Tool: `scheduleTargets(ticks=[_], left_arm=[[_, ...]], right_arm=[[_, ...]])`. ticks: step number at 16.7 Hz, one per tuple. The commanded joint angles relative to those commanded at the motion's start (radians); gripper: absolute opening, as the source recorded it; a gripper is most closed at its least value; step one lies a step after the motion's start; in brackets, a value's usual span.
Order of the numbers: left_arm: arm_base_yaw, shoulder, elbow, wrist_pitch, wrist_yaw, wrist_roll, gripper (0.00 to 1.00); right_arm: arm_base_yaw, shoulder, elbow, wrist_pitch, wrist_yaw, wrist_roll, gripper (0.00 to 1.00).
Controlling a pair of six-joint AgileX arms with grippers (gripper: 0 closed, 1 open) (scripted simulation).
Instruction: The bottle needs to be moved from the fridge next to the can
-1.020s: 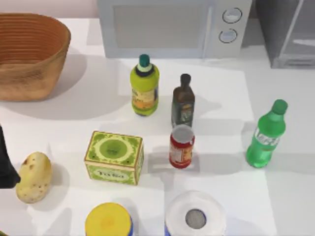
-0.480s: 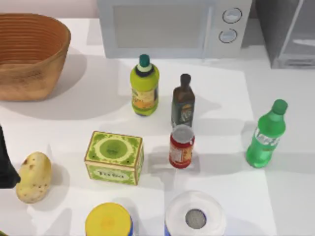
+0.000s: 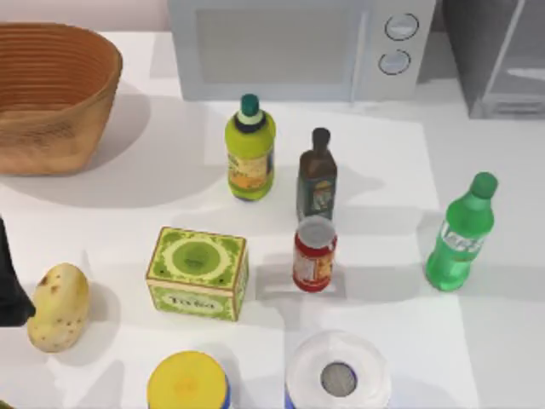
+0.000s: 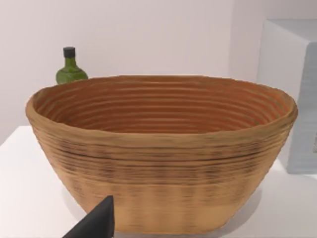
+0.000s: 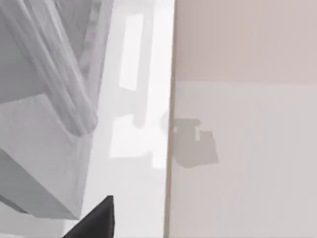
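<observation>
The bottle (image 3: 461,241) stands free on the surface (image 3: 511,324) at the can's (image 3: 314,255) three o'clock, well apart; I cannot tell either claw's state.

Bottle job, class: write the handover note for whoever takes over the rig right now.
Left arm: parked at the table's left edge, beside the potato.
Right gripper: a dark tip shows in its wrist view, near the fridge.
Bottle: upright on the table, right side, free of any jaws.
Can: mid-table, clearly apart from the bottle.
Done: bottle is out of the fridge.
Left: grasp it and set it beside the can.
</observation>
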State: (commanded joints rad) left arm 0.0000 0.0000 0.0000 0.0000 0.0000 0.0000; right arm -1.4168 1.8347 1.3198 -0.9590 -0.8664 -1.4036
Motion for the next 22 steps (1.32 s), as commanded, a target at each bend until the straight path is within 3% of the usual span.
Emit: scheduleTargets(ticks=[5,9,18,22], left_arm=[[0.0,0.0,0.0,0.0,0.0,0.0,1.0],[0.0,0.0,0.0,0.0,0.0,0.0,1.0],[0.0,0.0,0.0,0.0,0.0,0.0,1.0],[0.0,0.0,0.0,0.0,0.0,0.0,1.0]], right_arm=[[0.266,0.003,-0.011,0.369,0.06,0.455,1.0],[0.429,0.001,-0.017,0.591,0.095,0.693,1.0],[0.487,-0.009,-0.038,0.669,0.119,0.773,1.0],[0.62,-0.037,-0.104,0.735,0.259,0.912,1.0]])
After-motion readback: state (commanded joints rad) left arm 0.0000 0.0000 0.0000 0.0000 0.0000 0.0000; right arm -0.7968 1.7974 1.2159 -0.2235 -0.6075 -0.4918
